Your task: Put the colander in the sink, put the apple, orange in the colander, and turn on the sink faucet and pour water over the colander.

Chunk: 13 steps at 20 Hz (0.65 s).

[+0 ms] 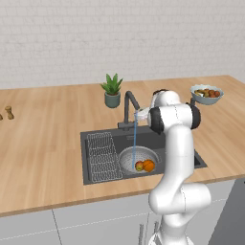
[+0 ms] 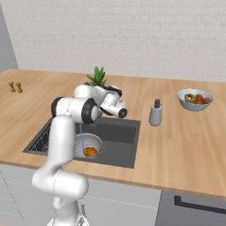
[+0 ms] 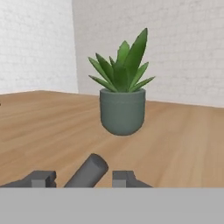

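With the water (image 1: 134,141) running from the sink faucet (image 1: 129,109) into the colander (image 1: 138,159), every step appears done. One colander sits in the sink (image 1: 95,177), holding one apple (image 1: 139,166) and one orange (image 1: 149,165). Gripper (image 3: 83,178): jaws slightly apart astride the faucet handle (image 3: 87,171), gripping nothing.

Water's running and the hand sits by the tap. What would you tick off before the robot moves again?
1. Colander in the sink: ok.
2. Apple and orange in the colander: ok.
3. Water falls from the sink faucet into the colander: ok.
4. Gripper clear of the faucet handle: cannot tell; the handle lies between the fingertips, contact unclear.
5. Potted plant ahead of the hand, upright and apart: ok.
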### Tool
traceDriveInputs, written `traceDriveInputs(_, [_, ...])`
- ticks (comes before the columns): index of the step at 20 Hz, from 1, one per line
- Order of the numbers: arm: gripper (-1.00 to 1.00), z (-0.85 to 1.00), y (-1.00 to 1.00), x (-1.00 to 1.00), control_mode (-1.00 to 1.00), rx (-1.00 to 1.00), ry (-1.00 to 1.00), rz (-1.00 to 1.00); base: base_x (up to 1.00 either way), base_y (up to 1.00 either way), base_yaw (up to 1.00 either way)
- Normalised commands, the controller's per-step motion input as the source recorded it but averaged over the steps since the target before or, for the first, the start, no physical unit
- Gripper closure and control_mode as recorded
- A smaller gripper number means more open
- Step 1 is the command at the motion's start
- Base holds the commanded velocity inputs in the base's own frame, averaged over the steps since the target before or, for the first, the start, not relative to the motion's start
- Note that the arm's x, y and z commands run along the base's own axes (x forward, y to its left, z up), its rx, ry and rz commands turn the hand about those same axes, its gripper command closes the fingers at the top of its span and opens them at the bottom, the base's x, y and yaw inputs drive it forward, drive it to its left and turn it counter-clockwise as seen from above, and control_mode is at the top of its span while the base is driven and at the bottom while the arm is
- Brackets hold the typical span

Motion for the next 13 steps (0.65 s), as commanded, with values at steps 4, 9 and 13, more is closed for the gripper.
traceDriveInputs(4, [1.0,-0.14,-0.66,0.0,-1.0,0.0,0.01,0.0,0.0,0.0,0.0])
traceDriveInputs(9, [1.0,-0.09,-0.39,0.0,-1.0,0.0,0.0,0.0,0.0,0.0,0.0])
traceDriveInputs(13, [1.0,-0.07,-0.42,-0.01,-1.0,0.0,0.02,0.0,0.0,0.0,0.0])
